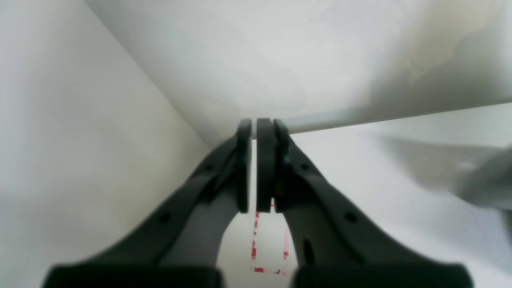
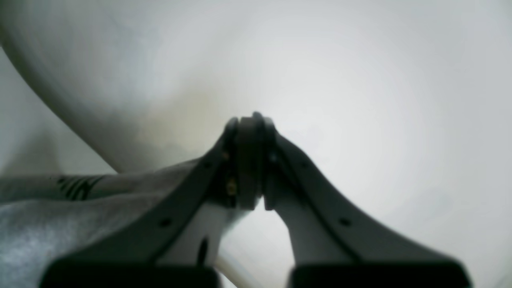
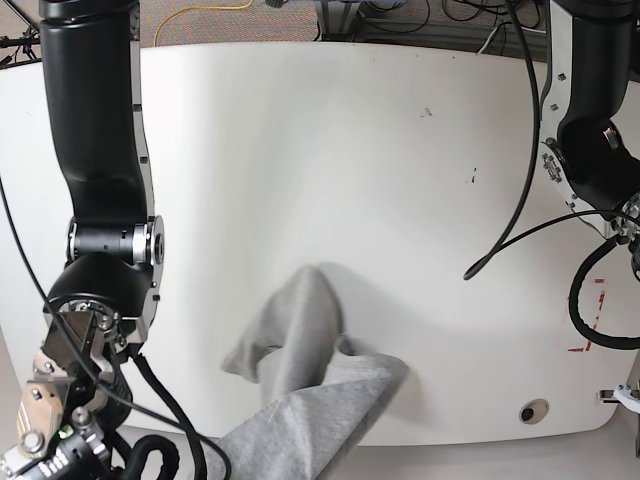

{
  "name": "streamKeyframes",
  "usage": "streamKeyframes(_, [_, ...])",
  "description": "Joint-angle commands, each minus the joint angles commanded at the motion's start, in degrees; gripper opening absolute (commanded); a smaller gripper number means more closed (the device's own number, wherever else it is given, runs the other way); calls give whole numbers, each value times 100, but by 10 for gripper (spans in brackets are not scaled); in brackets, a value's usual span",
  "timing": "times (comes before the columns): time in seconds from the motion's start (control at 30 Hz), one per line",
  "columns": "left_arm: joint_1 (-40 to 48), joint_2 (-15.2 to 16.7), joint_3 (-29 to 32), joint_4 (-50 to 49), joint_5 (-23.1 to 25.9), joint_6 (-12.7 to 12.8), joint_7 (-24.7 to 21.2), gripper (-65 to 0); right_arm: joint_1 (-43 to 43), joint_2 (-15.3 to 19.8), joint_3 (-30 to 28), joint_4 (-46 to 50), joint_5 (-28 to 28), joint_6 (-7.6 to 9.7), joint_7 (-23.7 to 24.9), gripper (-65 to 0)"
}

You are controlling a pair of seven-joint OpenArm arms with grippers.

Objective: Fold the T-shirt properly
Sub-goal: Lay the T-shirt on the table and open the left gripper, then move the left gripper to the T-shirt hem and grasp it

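left hand [image 1: 256, 166]: pads nearly together, a sliver of gap, nothing between them, parked off to the side | right hand [image 2: 249, 160]: pads pressed together on the T-shirt, holding it up | T-shirt [image 3: 300, 385]: crumpled heap at the worktop [image 3: 400, 180] near edge, partly overhanging, likely awaiting spreading

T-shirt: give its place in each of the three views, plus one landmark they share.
Left wrist: blurred grey T-shirt at the right edge.
Right wrist: T-shirt at lower left, black print showing.
Base: T-shirt crumpled at bottom centre, hanging over the near edge.
Shared landmark: the white table under it.
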Motion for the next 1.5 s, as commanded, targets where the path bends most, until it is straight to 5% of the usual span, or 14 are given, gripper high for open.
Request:
streamKeyframes(0.33, [404,193,9,-18,0,9,-325,-650,-2198,404,26,1055,0,0,44,-650])
streamKeyframes(0.6, [914,308,9,-18,0,9,-334,-650,-3991,352,352,1442,0,0,343,-650])
streamKeyframes(1.03, [2277,624,0,-158,0,9,-334,-646,-4958,352,818,1442,-9,0,747,-650])
streamKeyframes(1.3, [2602,853,-44,-1064,0,9,-527,-325,-5169,352,1011,1433,0,0,756,-650])
streamKeyframes(1.5, [2699,941,-26,-1609,0,26,-1231,-276,-5240,352,1011,1433,0,0,756,-650])
